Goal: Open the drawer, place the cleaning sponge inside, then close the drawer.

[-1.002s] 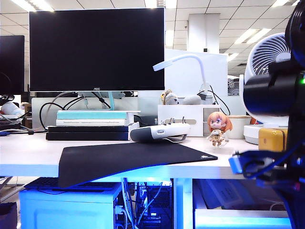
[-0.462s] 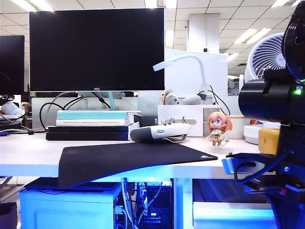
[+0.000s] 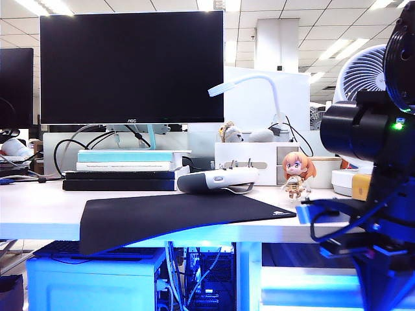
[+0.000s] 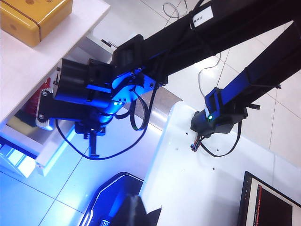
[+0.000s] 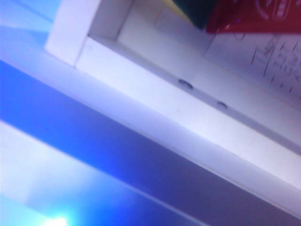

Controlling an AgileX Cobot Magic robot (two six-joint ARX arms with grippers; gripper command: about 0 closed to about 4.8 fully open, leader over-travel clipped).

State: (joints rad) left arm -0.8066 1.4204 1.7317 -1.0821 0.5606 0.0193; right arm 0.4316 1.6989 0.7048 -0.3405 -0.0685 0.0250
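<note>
The drawer [image 5: 155, 89] stands open under the desk's right side; its white front also shows in the left wrist view [image 4: 52, 155] and as a blue-lit band in the exterior view [image 3: 305, 285]. The cleaning sponge [image 5: 192, 10] lies inside it, only a yellow and dark green corner showing, beside a red packet [image 5: 254, 14]. My right gripper [image 4: 93, 148] is shut on nothing, its thin fingers hanging just outside the drawer front; its arm [image 3: 369, 136] fills the right foreground. Away from the desk, my left gripper [image 4: 135, 209] is nearly shut over the robot's white base.
A yellow-orange box [image 4: 33, 16] sits on the desk edge above the drawer. On the desk are a black mat [image 3: 175, 217], a monitor [image 3: 130, 65], a figurine [image 3: 297, 175], a small organizer [image 3: 249, 162] and a fan [image 3: 363, 74]. A blue-lit cabinet [image 3: 91, 282] stands lower left.
The right arm has shifted left across the exterior view and tilted its wrist, hiding more of the yellow-orange box. Both grippers stayed shut or nearly so.
</note>
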